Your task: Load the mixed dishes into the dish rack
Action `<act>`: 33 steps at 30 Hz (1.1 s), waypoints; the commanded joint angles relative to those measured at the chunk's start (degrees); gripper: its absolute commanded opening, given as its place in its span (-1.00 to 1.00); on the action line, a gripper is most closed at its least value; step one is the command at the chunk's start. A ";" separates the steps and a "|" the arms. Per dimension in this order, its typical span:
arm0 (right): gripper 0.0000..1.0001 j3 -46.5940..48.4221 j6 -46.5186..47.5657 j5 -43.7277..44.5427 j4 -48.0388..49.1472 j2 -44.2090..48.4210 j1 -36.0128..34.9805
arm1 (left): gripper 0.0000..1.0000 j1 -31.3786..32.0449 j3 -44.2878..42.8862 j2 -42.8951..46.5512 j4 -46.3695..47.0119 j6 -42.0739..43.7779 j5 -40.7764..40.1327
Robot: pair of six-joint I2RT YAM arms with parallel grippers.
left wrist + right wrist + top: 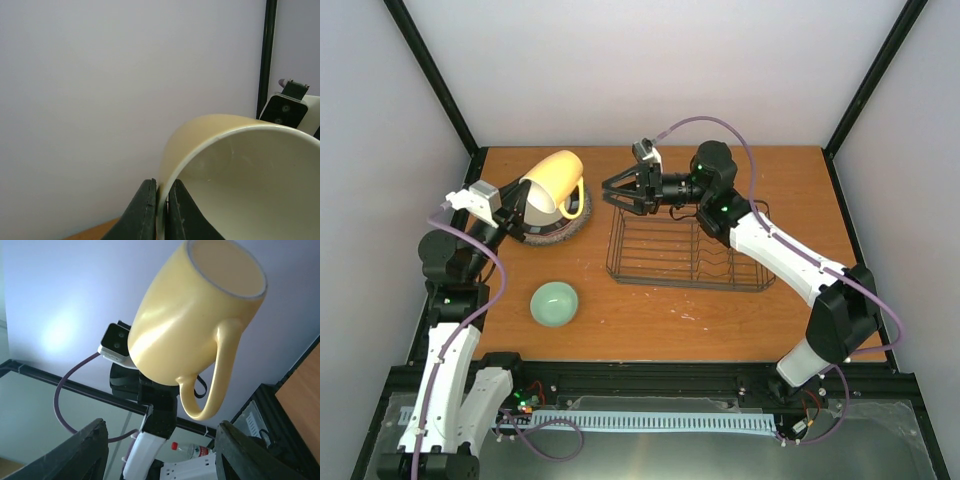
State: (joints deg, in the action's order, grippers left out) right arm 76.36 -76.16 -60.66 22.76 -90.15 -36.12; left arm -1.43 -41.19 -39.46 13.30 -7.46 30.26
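An orange-brown wooden desk (650,320) spreads beneath the right tool (615,192); pale grey walls (650,70) and black metal frame posts (432,75) rise behind it. Far beyond its tips, a small clear red-capped bottle (176,446) sits just beside the left arm's white link.

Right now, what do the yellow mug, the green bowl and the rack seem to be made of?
Mug: likely glazed ceramic, going by the thick rim and glossy highlights on its yellow side.
Bowl: probably glazed ceramic too, with a smooth pale-green sheen, though plastic can't be ruled out.
Rack: thin black wire, apparently coated metal, with a dull finish.
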 commanded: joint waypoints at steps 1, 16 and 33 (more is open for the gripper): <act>0.17 1.70 2.57 -0.03 -2.49 -0.19 -1.55 | -0.99 -0.06 -0.89 0.87 9.42 -2.81 0.38; 0.13 6.30 5.72 1.07 -4.79 -5.66 -3.25 | -0.99 -0.02 1.77 0.28 14.83 -8.09 1.32; -0.32 11.46 4.82 -0.87 -4.17 -10.57 -5.80 | -0.99 0.08 3.68 -1.06 17.93 -9.05 0.51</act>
State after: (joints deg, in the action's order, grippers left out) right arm 85.84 -71.37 -60.45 17.61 -99.83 -41.19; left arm -1.43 -36.29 -40.45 23.97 -14.70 31.53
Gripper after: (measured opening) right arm 0.380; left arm 0.055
